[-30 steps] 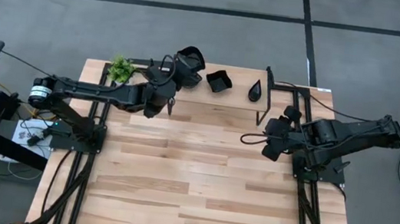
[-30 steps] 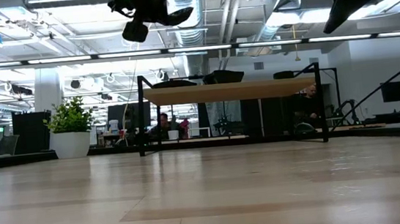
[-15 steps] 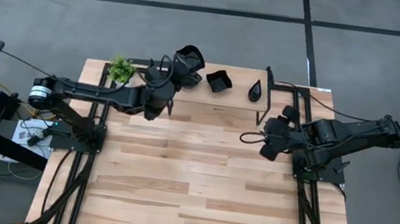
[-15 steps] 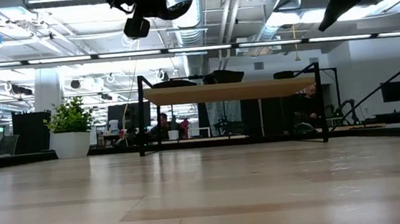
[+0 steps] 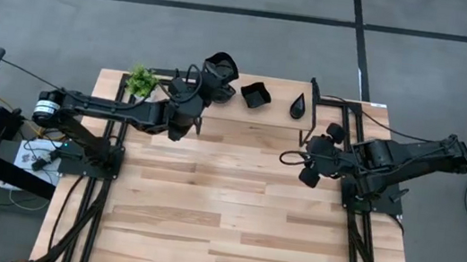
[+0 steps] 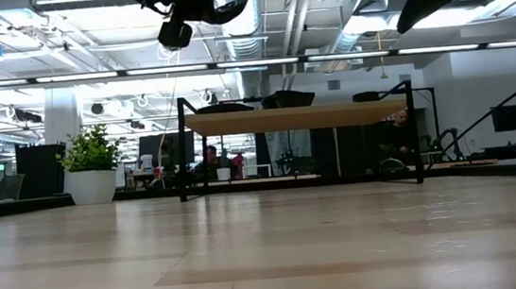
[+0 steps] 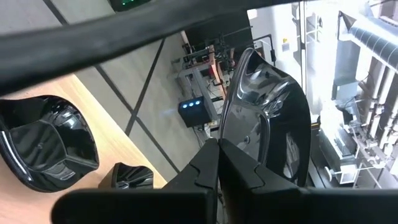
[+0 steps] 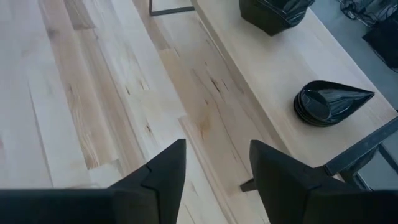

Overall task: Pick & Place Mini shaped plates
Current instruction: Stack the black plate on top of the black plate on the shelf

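A glossy black mini plate (image 7: 273, 118) hangs in the air over the left end of the raised wooden shelf (image 5: 277, 110), with my left gripper (image 7: 217, 152) shut on it; the low view shows the plate (image 6: 229, 12) high above the table. On the shelf rest a stack of wavy-edged square plates (image 5: 256, 94) and a teardrop stack (image 5: 298, 107). My right gripper (image 8: 214, 168) hovers open above the table, in front of the shelf's right end, with nothing between its fingers. My left gripper pinches the plate's rim (image 7: 229, 124) between its two fingers. The fingers run level and come from the table's near-left side toward the far edge. The plate stands on edge beyond the fingertips, lifted clear of the shelf.
A small green potted plant (image 5: 141, 80) stands at the shelf's left end, close beside my left arm. The shelf's black metal legs (image 5: 310, 114) rise at the back. The wide wooden table top (image 5: 224, 202) lies in front of both arms.
My right gripper has tipped upward a little, its fingertips rising and swinging toward the table's left, and it has stayed open. My left gripper and its plate have kept their place.
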You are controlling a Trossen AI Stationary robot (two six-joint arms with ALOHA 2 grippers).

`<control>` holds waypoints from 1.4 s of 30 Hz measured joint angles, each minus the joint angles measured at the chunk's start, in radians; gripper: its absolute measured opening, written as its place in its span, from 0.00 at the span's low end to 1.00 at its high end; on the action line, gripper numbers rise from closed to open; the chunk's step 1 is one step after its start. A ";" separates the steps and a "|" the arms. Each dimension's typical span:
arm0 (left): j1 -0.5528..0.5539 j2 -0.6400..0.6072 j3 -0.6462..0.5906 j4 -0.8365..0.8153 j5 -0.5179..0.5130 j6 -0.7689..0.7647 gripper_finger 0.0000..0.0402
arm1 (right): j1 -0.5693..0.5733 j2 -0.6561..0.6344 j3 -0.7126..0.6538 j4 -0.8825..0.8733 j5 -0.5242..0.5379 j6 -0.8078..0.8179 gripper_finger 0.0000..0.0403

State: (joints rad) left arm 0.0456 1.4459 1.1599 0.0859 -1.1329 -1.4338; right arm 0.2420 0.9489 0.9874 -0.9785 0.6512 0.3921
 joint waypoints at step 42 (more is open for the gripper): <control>-0.001 0.003 -0.011 0.014 -0.008 -0.047 0.02 | 0.000 0.000 0.000 0.027 0.000 0.001 0.42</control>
State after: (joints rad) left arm 0.0451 1.4487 1.1484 0.0994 -1.1407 -1.4803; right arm 0.2417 0.9489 0.9874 -0.9514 0.6514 0.3927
